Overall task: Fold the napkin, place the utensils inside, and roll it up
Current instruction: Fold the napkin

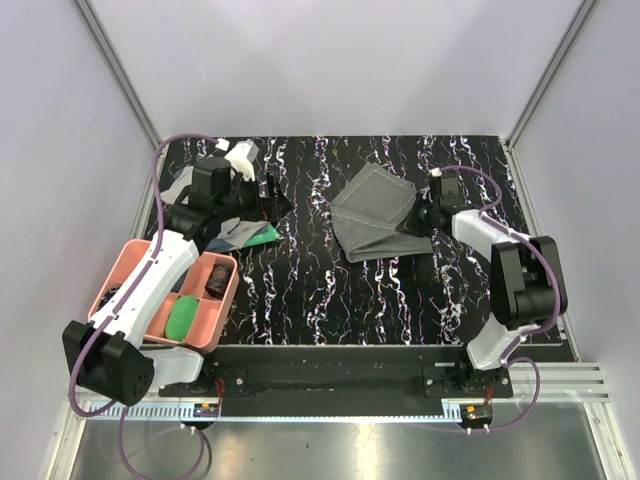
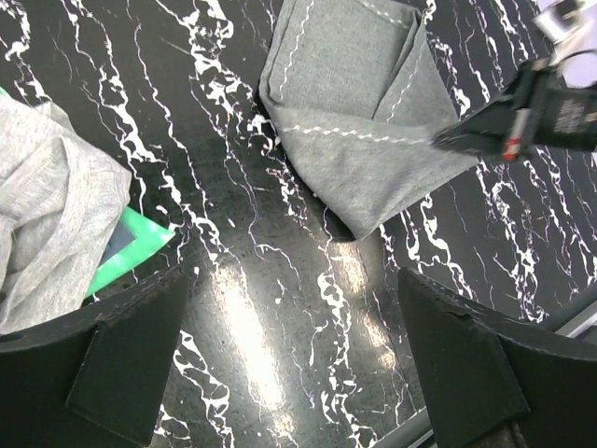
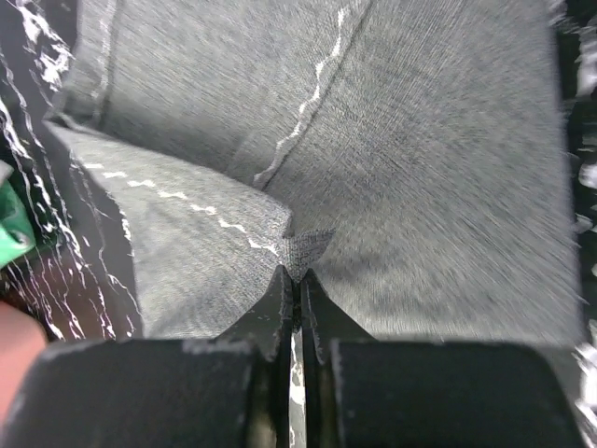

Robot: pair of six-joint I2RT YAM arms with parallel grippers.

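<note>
Right wrist: right fingers [image 3: 270, 317] clenched on dark grey stitched cloth napkin [image 3: 420, 140] corner, probably for folding; left fingers [image 2: 131, 364] spread.

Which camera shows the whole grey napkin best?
The top external view: the whole napkin is in frame. The left wrist view crops its far edge; the right wrist view shows only a close-up where the right gripper pinches it.

Desk [image 1: 300, 290]: black surface with white marble veining. Upper centre-right of the top view: napkin [image 1: 372, 212], dark grey, folded over itself, stitched hems showing. Upper left — lighter grey cloth [image 1: 234, 233] draped over a green item [image 1: 264, 236], well apart from the napkin. Lower left — pink tray [image 1: 229, 295] at the desk's left edge.
</note>
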